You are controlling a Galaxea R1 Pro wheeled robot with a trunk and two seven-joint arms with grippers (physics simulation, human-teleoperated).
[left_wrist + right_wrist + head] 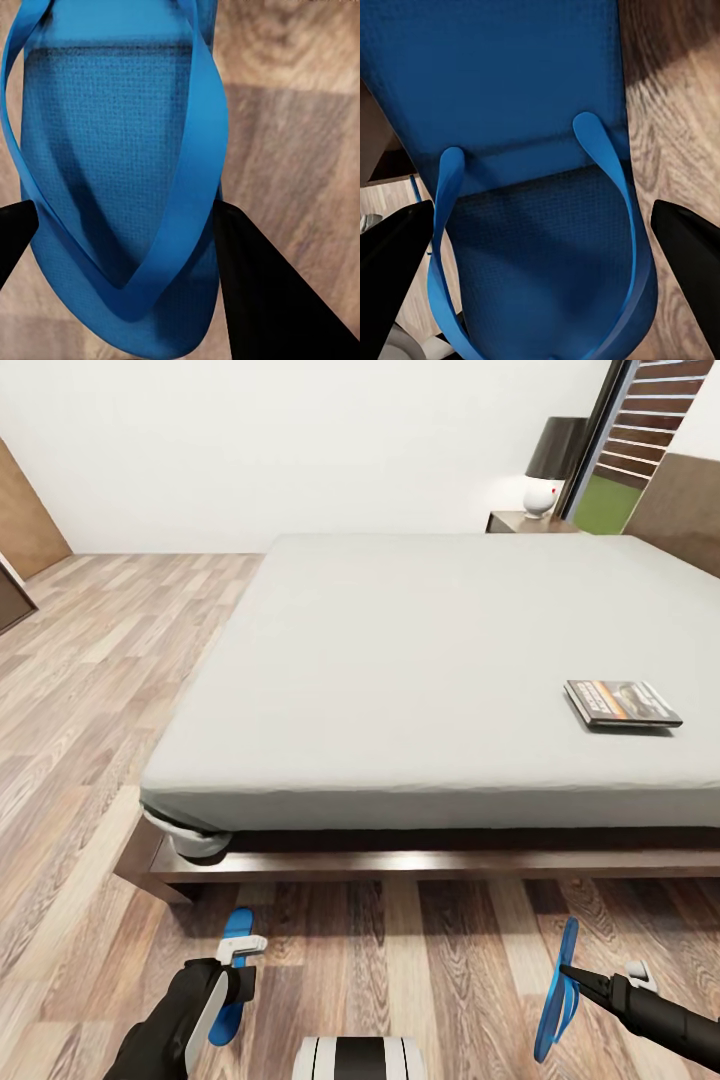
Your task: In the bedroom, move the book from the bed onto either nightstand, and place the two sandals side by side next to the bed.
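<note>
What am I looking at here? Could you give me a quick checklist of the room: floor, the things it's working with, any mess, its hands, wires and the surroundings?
Surface: wood-plank floor, in front of the bed.
Job's things: book lies flat on the mattress, toward the right. One blue sandal at the left gripper; the other sandal stands on edge at the right gripper.
Clutter: nothing seen.
Grippers: left fingers close against its sandal's sides; right fingers spread either side of its sandal, holding it between them. Grip uncertain for the left.
Cables: nothing seen.
Surroundings: nightstand beyond the bed's far corner with a lamp; white walls, window at the right.
</note>
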